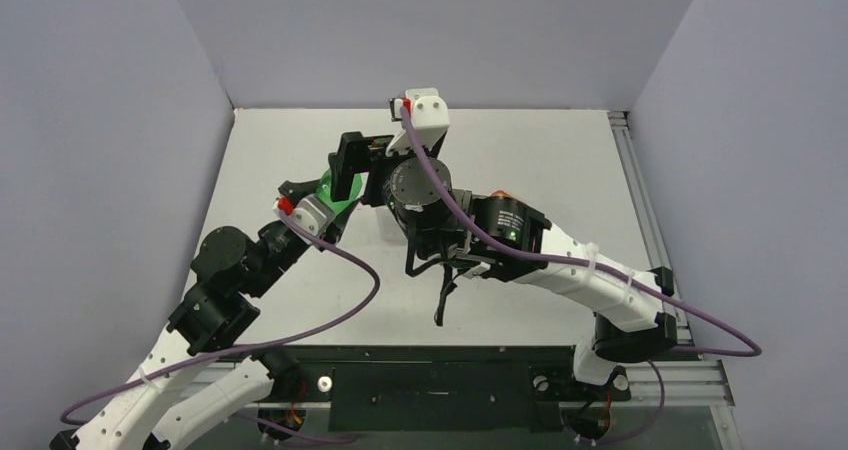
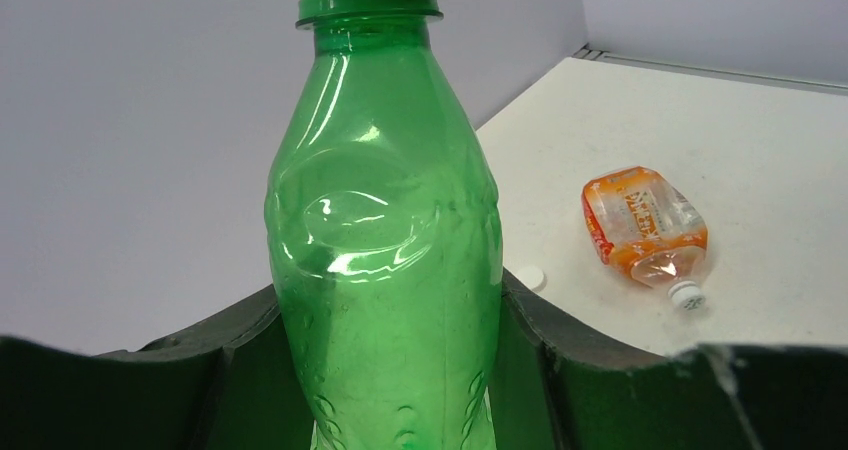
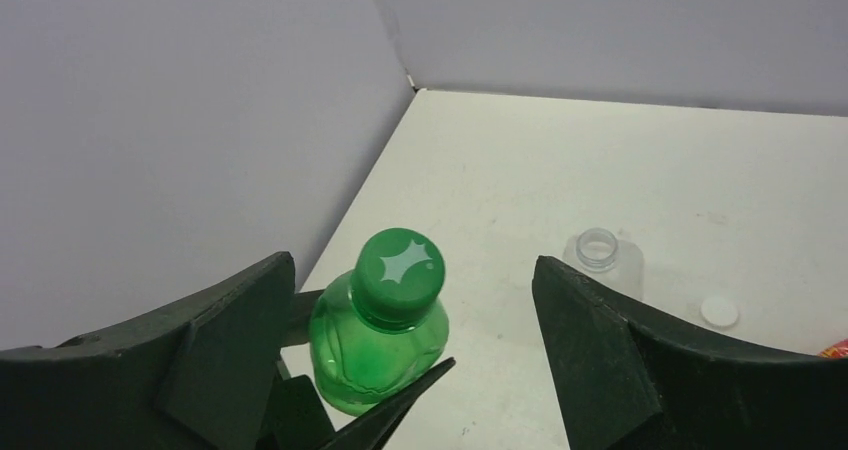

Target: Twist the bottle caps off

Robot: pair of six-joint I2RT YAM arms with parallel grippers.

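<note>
My left gripper (image 2: pixel 385 355) pinches the shiny green bottle (image 2: pixel 385 240). Its green cap (image 3: pixel 398 267) with a white star is on. My right gripper (image 3: pixel 412 275) is spread wide around the cap. The wall (image 3: pixel 150 120) is left of it, open counter (image 3: pixel 520 170) right.

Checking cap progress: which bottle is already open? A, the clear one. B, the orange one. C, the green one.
A: the clear bottle has an open neck with a loose white cap beside it; the green bottle and the orange bottle are both capped.
</note>
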